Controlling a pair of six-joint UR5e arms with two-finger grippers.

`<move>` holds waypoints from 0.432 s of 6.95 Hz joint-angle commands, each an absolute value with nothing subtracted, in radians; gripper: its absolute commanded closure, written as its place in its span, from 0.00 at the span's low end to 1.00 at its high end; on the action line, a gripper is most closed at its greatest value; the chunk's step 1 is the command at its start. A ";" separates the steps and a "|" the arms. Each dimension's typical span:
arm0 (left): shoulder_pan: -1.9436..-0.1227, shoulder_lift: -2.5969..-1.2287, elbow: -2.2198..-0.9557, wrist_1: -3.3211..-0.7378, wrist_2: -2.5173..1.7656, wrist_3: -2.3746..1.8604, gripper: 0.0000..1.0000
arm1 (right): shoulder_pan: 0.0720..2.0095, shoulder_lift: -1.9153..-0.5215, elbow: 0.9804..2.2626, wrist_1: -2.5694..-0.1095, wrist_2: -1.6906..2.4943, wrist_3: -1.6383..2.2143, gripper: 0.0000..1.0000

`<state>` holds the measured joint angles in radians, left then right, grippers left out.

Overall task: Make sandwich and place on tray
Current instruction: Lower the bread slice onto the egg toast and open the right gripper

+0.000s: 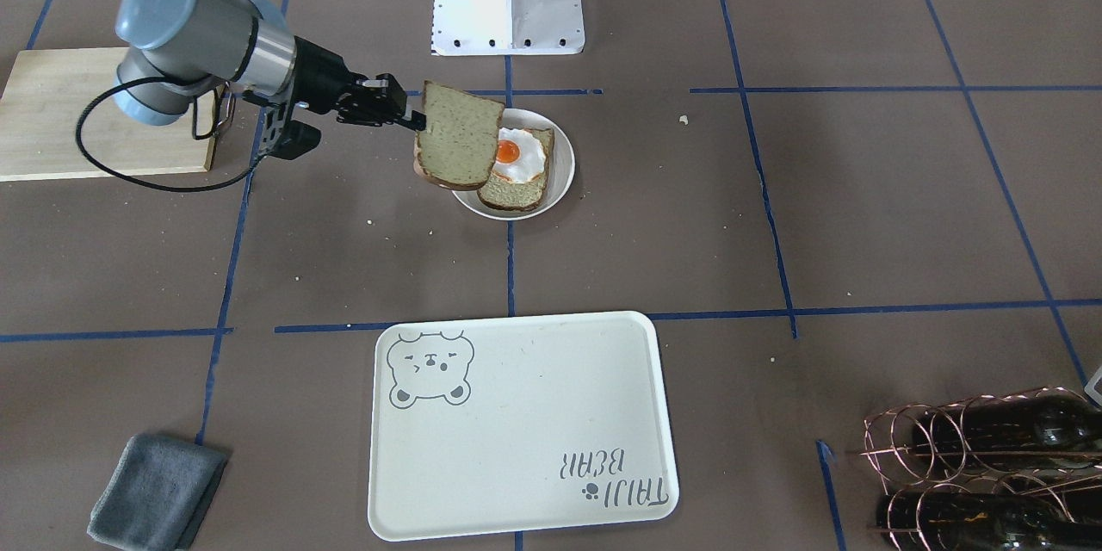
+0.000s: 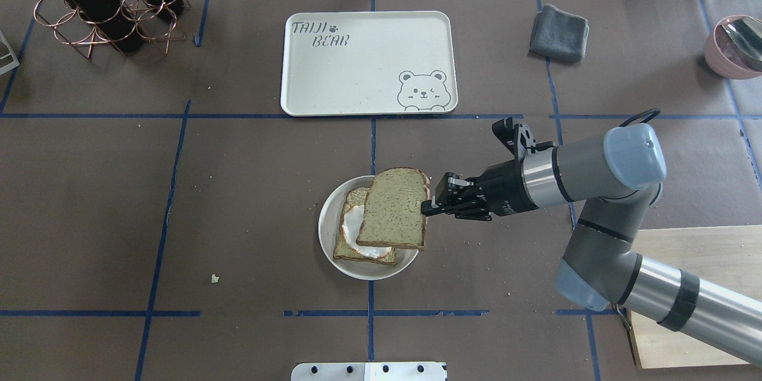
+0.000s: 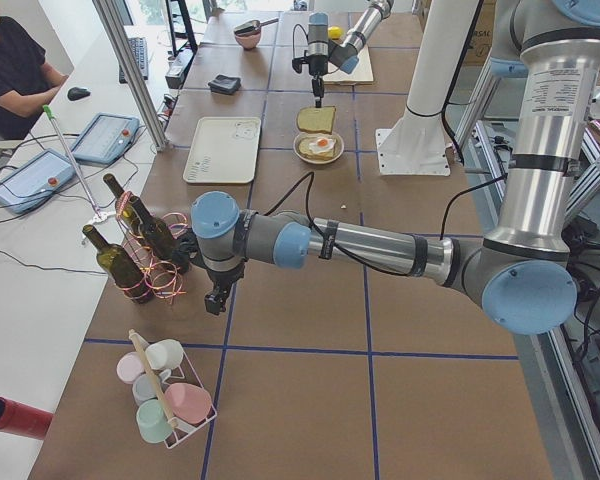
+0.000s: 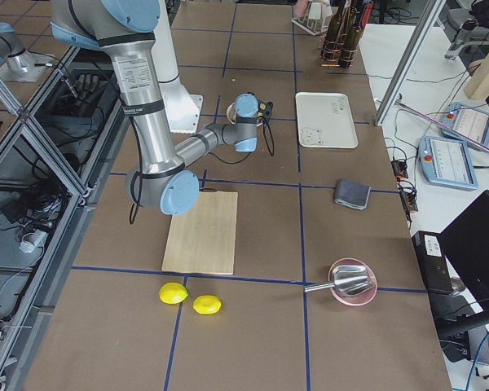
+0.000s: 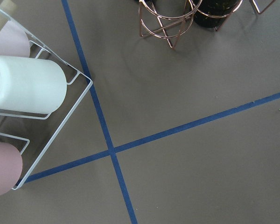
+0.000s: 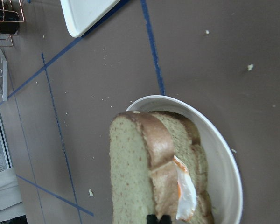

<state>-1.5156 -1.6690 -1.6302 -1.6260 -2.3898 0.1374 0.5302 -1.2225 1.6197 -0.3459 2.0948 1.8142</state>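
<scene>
My right gripper (image 2: 430, 205) is shut on the edge of a bread slice (image 2: 396, 208) and holds it tilted just above the small round plate (image 2: 324, 226). On the plate lies the other bread slice (image 2: 348, 247) with the fried egg (image 2: 352, 223) on top. The front view shows the held slice (image 1: 456, 138) overlapping the egg (image 1: 516, 157) from the side. The right wrist view shows the held slice (image 6: 130, 177) tilted over the plate (image 6: 224, 154). The bear tray (image 2: 369, 62) lies apart, beyond the plate. My left gripper (image 3: 217, 300) hangs near the wine rack; I cannot tell its state.
A copper wine rack with bottles (image 2: 101, 0) stands at the far left. A grey cloth (image 2: 559, 33) and a pink bowl (image 2: 732, 44) lie at the far right. A wooden cutting board (image 2: 696, 292) is under the right arm. A mug rack (image 5: 23, 93) is below the left wrist.
</scene>
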 commanded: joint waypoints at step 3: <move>-1.516 -1.669 -1.634 -1.626 -2.390 0.138 0.00 | 0.463 -1.170 1.536 -0.336 1.967 1.818 1.00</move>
<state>-1.5156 -1.6690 -1.6326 -1.6260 -2.3895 0.1380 0.4730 -1.1721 1.5483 -0.3402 1.9872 1.8163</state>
